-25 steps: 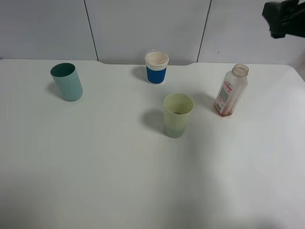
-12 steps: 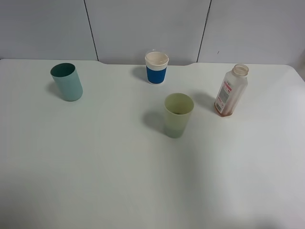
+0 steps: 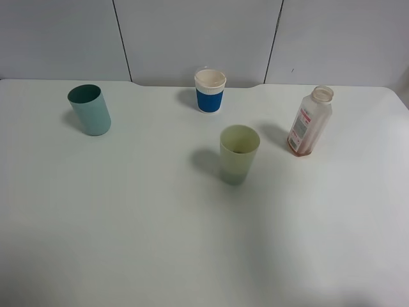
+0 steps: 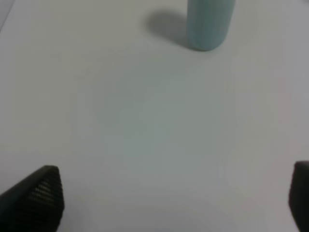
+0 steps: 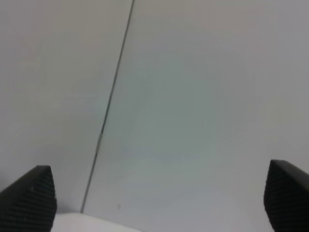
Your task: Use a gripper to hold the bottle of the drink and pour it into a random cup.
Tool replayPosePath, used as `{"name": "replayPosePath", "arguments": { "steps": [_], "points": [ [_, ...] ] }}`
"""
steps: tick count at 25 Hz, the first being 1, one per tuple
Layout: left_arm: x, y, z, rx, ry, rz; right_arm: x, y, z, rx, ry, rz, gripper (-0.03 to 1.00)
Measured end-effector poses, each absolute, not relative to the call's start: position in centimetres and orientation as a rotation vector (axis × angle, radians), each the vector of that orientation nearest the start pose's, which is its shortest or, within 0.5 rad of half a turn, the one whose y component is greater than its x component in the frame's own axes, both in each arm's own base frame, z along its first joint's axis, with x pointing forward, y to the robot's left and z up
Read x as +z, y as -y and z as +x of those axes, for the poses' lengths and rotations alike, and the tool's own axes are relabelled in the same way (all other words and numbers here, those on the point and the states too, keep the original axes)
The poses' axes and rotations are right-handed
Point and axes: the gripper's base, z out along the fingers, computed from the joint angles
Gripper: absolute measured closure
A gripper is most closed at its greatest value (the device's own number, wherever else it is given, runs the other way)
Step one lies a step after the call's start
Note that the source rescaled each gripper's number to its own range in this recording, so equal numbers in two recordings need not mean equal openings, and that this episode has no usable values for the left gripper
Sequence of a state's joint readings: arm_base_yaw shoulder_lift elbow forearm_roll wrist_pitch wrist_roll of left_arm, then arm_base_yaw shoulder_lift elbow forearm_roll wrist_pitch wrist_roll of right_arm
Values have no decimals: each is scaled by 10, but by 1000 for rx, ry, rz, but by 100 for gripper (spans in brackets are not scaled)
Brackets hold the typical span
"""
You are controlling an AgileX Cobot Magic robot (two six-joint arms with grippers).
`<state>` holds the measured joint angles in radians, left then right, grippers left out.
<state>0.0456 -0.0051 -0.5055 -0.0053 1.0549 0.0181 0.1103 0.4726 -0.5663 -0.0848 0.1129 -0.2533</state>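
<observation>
Exterior high: capless translucent bottle [image 3: 310, 121] — white-and-red label, brown dregs — stands upright; both grippers [image 4: 169, 198] [image 5: 159, 198] spread wide, empty.

Only fingertips show: the left gripper [image 4: 174, 198] has black, blunt fingers [image 4: 38, 198] with finely ridged pads; the right gripper [image 5: 159, 203] shows matching black fingertips [image 5: 29, 198], cross-hatched in a grid texture.

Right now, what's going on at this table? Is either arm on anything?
Nothing is being handled. The bottle of the drink stands upright on the table's right side, with only a little brown drink at its bottom. The pale yellow-green cup stands left of it and a bit nearer, apart from it. Both grippers are open and empty: the left gripper hovers over bare table short of the teal cup, and the right gripper faces the back wall.
</observation>
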Motion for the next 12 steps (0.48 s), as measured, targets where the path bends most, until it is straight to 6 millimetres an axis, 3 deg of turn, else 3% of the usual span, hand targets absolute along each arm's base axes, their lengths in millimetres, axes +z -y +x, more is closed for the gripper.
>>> {"name": "replayPosePath", "arguments": {
  "steps": [12],
  "points": [
    [279,1,-6,34,-2028,-28,335,2,32,-144,-1664,-244,6]
  ]
}}
